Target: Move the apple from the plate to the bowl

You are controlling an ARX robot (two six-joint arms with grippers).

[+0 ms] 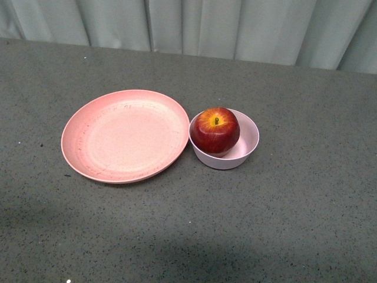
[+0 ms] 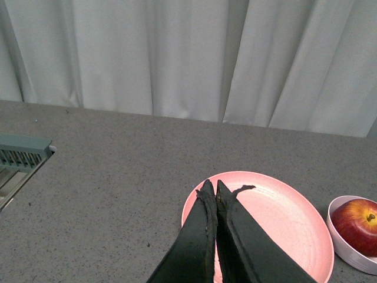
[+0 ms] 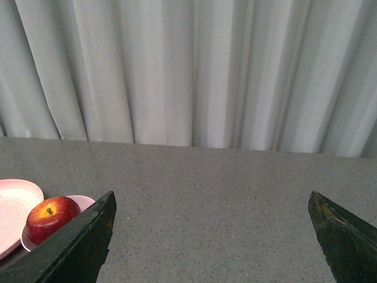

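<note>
The dark-red apple (image 1: pixel 215 130) sits in the small pale pink bowl (image 1: pixel 246 152), stem up. The wide salmon-pink plate (image 1: pixel 125 135) lies bare beside the bowl, touching it on the left. Neither arm shows in the front view. In the left wrist view my left gripper (image 2: pixel 212 186) is shut and empty held up short of the plate (image 2: pixel 283 218), with the apple (image 2: pixel 356 217) in the bowl (image 2: pixel 347 247) off to one side. In the right wrist view my right gripper (image 3: pixel 212 197) is open and empty over bare table, away from the apple (image 3: pixel 50 217), bowl (image 3: pixel 82 202) and plate (image 3: pixel 15 206).
The grey speckled table (image 1: pixel 306 212) runs to a pale curtain (image 1: pixel 235 26) at the back. A grey-green slotted fixture (image 2: pixel 20 154) sits at the table's edge in the left wrist view.
</note>
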